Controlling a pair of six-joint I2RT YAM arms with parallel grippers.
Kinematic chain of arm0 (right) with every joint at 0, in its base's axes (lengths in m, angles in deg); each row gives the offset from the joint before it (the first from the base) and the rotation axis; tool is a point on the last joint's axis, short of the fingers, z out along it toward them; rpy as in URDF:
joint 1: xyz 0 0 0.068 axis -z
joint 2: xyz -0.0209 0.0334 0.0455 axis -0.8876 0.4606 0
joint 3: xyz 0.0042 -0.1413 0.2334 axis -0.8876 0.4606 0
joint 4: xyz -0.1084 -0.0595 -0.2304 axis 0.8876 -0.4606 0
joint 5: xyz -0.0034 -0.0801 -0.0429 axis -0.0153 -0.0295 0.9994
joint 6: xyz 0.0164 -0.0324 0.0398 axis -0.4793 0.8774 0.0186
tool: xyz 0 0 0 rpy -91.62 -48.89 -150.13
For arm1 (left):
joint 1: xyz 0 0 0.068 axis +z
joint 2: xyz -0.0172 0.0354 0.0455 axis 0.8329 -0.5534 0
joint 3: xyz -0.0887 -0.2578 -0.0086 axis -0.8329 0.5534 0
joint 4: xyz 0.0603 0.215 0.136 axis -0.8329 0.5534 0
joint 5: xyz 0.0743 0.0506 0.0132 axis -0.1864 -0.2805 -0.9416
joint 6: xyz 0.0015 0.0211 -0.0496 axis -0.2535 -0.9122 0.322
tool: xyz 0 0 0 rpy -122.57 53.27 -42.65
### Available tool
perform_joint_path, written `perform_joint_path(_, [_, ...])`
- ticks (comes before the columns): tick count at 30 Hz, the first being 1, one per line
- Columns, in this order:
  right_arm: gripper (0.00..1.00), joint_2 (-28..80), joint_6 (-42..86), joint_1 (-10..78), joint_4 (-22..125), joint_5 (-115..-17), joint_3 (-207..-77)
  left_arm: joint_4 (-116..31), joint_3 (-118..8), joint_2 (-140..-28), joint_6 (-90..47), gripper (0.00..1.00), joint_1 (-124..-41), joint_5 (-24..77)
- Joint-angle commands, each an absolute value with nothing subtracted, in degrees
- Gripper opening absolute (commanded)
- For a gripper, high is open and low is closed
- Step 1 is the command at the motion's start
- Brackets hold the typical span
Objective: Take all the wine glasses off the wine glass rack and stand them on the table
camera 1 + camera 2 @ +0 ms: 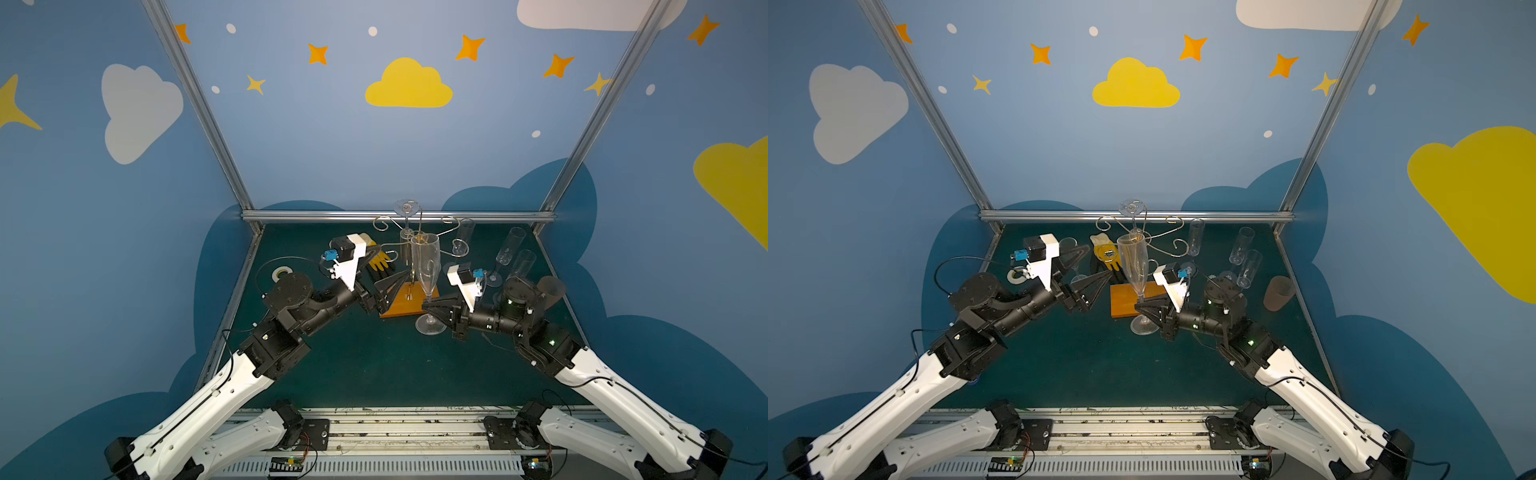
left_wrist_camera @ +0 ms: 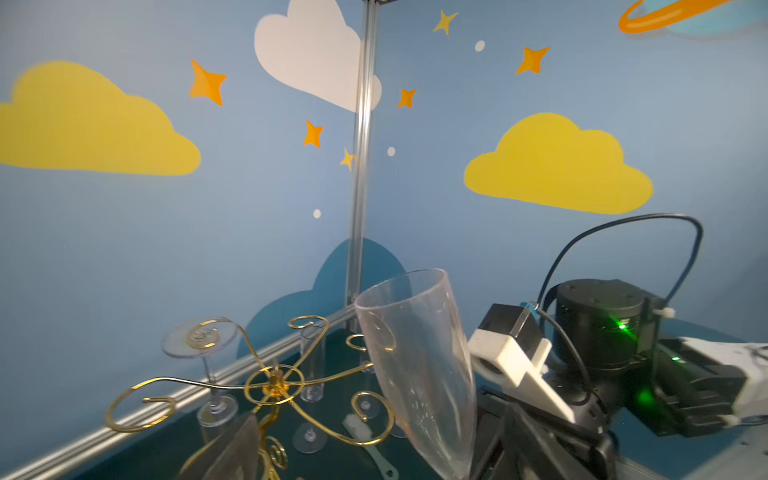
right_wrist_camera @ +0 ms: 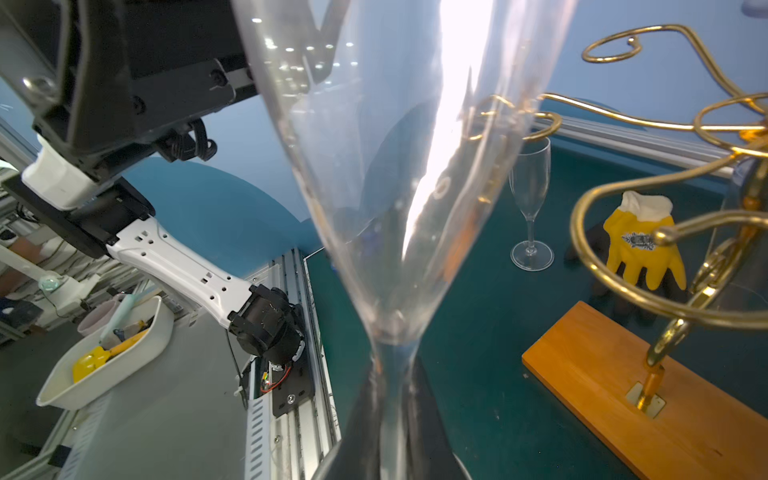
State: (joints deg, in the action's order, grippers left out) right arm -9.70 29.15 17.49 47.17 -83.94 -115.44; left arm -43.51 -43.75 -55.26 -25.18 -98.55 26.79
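My right gripper [image 1: 428, 308] is shut on the stem of a clear wine glass [image 1: 426, 262], which it holds upright just in front of the wine glass rack. The glass fills the right wrist view, with the stem between the black fingers [image 3: 428, 399]. The wine glass rack [image 1: 419, 243] is gold wire with curled arms on an orange wooden base [image 1: 401, 305]. A second glass [image 1: 406, 208] hangs upside down from a rear arm. My left gripper [image 1: 384, 270] stands open and empty, left of the rack's base. In the left wrist view, two blurred fingers show.
Three tall clear flutes [image 1: 509, 249] stand at the back right, beside a brown cup [image 1: 550, 291]. A yellow glove [image 1: 376, 259] lies behind the left gripper, a tape roll [image 1: 280, 273] lies further left, and another glass [image 3: 530, 208] stands near the glove.
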Motion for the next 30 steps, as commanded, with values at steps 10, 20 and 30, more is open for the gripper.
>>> perform_joint_path(10, [0.0,-8.8,37.4,11.1,53.9,-79.0,-114.5,-49.0,-43.1,-58.6,-9.2,0.88,-96.1,41.8])
perform_joint_path(20, [0.0,-6.2,37.8,8.3,54.8,-78.2,-114.6,-52.3,-41.7,-59.5,-7.3,0.77,-96.0,42.3])
perform_joint_path(30, [0.0,-5.0,38.0,6.9,54.5,-78.2,-115.0,-53.3,-39.6,-58.0,-8.4,0.44,-96.1,39.4])
